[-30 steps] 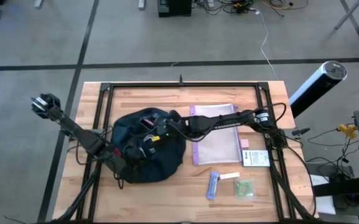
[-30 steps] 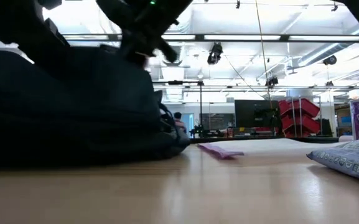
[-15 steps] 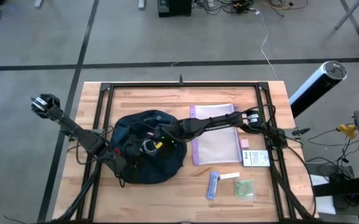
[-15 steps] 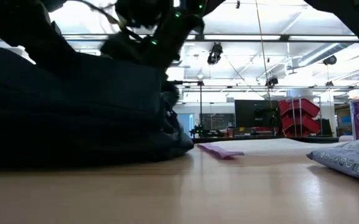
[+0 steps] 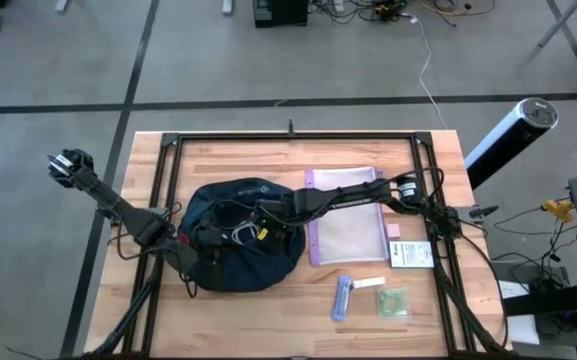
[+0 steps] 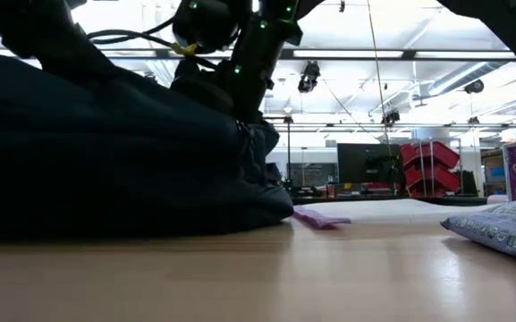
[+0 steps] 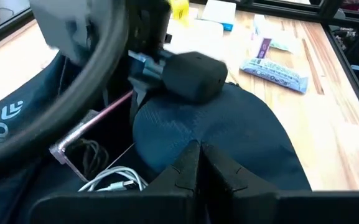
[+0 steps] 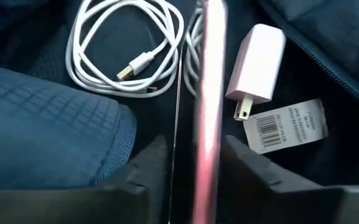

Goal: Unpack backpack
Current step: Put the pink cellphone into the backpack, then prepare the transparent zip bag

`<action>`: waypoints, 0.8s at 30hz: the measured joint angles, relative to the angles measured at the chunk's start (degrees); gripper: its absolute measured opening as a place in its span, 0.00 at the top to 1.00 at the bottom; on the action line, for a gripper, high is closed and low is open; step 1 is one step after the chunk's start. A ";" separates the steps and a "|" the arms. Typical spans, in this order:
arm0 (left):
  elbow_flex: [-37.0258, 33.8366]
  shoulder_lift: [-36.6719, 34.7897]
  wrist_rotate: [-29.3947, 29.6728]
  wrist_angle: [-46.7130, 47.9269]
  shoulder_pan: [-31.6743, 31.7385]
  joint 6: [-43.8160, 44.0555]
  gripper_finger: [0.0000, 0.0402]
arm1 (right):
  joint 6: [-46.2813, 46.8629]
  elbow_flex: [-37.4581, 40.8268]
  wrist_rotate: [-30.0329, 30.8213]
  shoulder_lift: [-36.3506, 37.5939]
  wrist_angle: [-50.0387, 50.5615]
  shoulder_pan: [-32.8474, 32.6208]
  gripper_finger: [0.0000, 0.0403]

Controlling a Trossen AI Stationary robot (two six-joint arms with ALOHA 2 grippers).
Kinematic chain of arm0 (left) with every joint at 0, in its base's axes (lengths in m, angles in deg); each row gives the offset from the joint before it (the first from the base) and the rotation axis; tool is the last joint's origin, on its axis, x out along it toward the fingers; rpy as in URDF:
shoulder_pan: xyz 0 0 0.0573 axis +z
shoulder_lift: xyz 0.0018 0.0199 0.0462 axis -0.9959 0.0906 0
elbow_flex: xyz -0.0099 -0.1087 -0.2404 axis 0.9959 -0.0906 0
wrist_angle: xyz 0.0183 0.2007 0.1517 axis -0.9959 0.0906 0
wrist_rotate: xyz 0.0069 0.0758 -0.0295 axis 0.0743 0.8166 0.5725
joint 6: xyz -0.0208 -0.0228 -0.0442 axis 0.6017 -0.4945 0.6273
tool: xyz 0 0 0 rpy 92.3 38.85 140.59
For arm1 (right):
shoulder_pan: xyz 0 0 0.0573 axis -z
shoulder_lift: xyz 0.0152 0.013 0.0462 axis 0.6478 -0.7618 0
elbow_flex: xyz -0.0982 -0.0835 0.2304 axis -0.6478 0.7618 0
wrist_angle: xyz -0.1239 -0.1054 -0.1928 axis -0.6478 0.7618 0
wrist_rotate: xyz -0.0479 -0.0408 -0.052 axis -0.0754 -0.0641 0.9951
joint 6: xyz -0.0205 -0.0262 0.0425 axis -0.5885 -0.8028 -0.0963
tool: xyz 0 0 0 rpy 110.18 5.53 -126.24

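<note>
Backpack (image 5: 243, 250) sits at the centre-left of the high frame on the wooden table (image 5: 288, 170), its dark navy fabric spread open. At its left edge the left gripper (image 5: 206, 240) is closed tight on a fold of the backpack's fabric; in the left wrist view its fingers (image 7: 188, 165) meet over the navy cloth. Just right of it in the high frame, the right gripper (image 5: 251, 222) reaches into the opening from the right. In the right wrist view its fingers (image 8: 151, 158) stand apart on either side of a thin pink edge-on slab (image 8: 207, 93); whether they touch it I cannot tell. Inside the bag, that view shows a coiled white cable (image 8: 126, 53) in the upper left, a white charger (image 8: 257, 59) in the upper right and a barcode tag (image 8: 285, 127) below it. Right of the backpack in the high frame lies a clear pouch (image 5: 346, 215) with purple edges. At lower right are a blue packet (image 5: 343, 297), a white strip (image 5: 369, 283), a green packet (image 5: 393, 302) and a white card (image 5: 410, 255).
</note>
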 joint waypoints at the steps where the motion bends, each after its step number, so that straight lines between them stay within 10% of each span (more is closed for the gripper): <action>1: 0.00 0.12 0.04 -0.12 0.00 0.19 1.00 | -0.16 -0.65 0.00 0.58 0.64 -0.07 0.51; 10: 0.00 1.60 2.62 -0.55 0.17 1.12 1.00 | -0.26 -5.49 1.73 7.93 5.94 -2.14 0.25; 24: -7.28 6.87 7.26 0.20 0.52 12.48 1.00 | 20.71 -4.98 14.48 19.96 19.18 -16.01 0.29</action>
